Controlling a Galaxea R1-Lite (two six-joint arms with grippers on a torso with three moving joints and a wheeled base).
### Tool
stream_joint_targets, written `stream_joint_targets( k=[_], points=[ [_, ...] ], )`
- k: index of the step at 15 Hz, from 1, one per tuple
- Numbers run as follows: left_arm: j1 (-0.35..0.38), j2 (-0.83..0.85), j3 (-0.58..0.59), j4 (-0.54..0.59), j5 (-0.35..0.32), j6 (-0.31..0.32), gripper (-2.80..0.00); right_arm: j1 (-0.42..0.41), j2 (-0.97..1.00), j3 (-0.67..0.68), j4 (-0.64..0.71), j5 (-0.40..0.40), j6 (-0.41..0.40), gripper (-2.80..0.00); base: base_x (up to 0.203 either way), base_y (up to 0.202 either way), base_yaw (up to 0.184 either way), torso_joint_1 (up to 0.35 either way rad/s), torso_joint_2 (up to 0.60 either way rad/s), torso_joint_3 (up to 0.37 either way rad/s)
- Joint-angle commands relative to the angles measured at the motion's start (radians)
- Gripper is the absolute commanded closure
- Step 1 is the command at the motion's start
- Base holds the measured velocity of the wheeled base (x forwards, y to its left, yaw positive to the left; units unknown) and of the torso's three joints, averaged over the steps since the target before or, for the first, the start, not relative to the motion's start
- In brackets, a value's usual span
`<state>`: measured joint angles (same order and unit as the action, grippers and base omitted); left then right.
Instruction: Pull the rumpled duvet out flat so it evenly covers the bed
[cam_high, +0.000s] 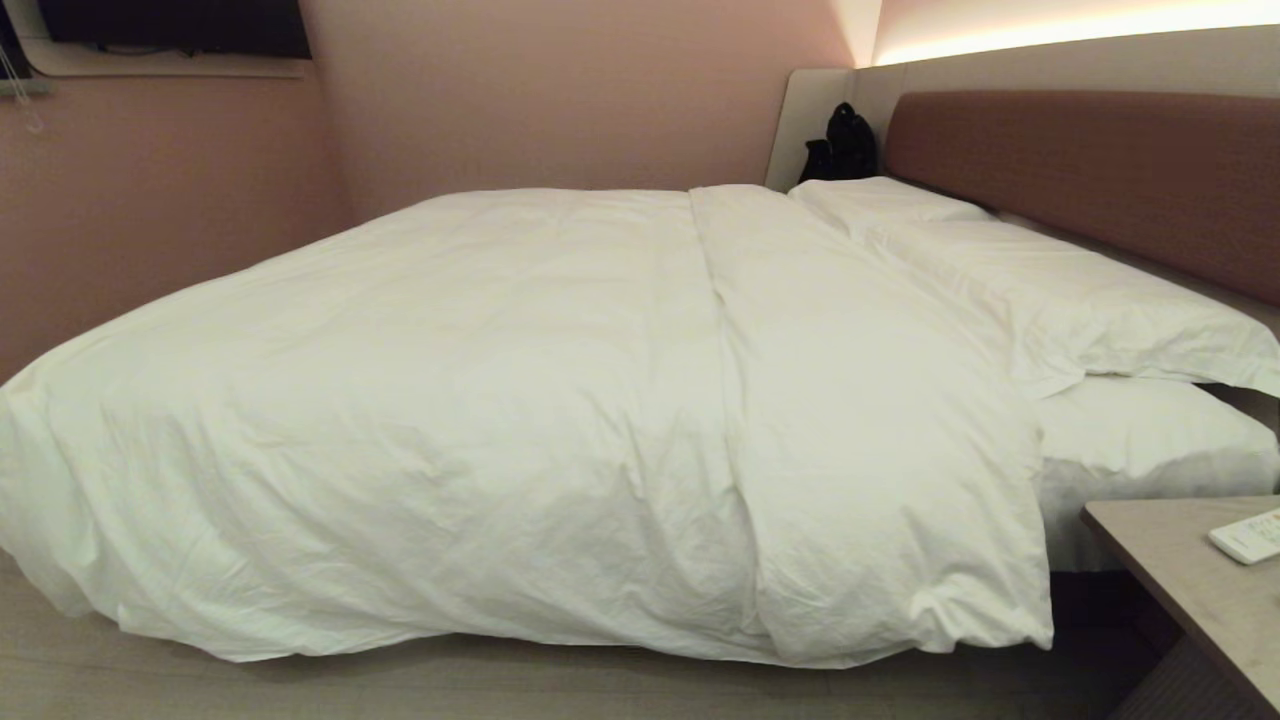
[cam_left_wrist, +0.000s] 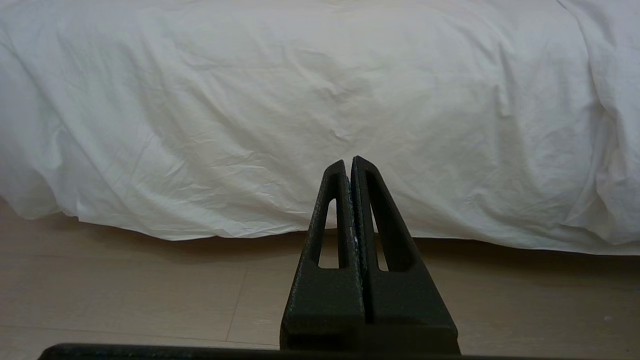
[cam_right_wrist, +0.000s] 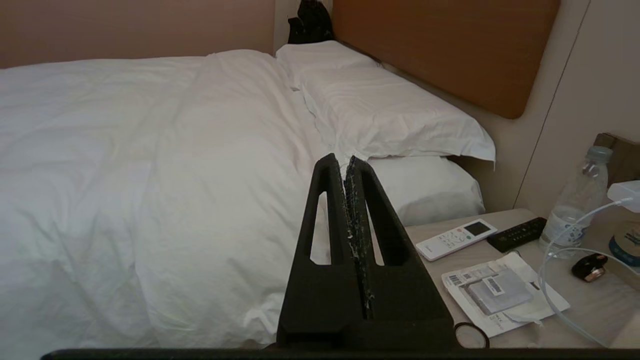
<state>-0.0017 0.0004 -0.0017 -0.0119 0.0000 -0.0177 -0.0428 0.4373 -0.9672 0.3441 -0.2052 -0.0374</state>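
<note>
"The duvet (cam_high: 480, 400) lies all over the bed (cam_high: 1150, 440), folded back by the pillows (cam_high: 1060, 290). It looks puffy, soft and light. Grab its folded edge."

"Both grippers are shut tight, holding nothing: left gripper (cam_left_wrist: 348, 162) low by the hem, right gripper (cam_right_wrist: 344, 159) higher. Only the right wrist view shows the water bottle (cam_right_wrist: 575, 205) on the desk (cam_right_wrist: 560, 270)."

room's pretty dim, warm glow from a light strip (cam_high: 1080, 28) above the headboard (cam_high: 1090, 170), soft shadow under the duvet (cam_left_wrist: 300, 115), everything sharp.
</note>
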Motion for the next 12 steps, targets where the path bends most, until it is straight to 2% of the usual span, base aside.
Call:
stream_joint_targets(
  k=[1, 5, 8, 12],
  points=[
    [0.000, 0.000, 0.000, 0.000, 0.000, -0.001, 0.00, 0.000, -0.047, -0.013, 0.049, -0.003, -0.001, 0.00, 0.000, 0.000, 0.000, 0.000, 0.00, 0.000],
    [0.000, 0.000, 0.000, 0.000, 0.000, -0.001, 0.00, 0.004, -0.155, -0.006, 0.114, 0.001, -0.030, 0.00, 0.000, 0.000, 0.000, 0.000, 0.00, 0.000],
    [0.000, 0.000, 0.000, 0.000, 0.000, -0.001, 0.00, 0.066, -0.193, -0.004, 0.147, -0.024, -0.024, 0.00, 0.000, 0.000, 0.000, 0.000, 0.00, 0.000],
    [0.000, 0.000, 0.000, 0.000, 0.000, -0.001, 0.00, 0.053, -0.297, 0.074, 0.182, -0.019, -0.024, 0.00, 0.000, 0.000, 0.000, 0.000, 0.00, 0.000]
  ],
)
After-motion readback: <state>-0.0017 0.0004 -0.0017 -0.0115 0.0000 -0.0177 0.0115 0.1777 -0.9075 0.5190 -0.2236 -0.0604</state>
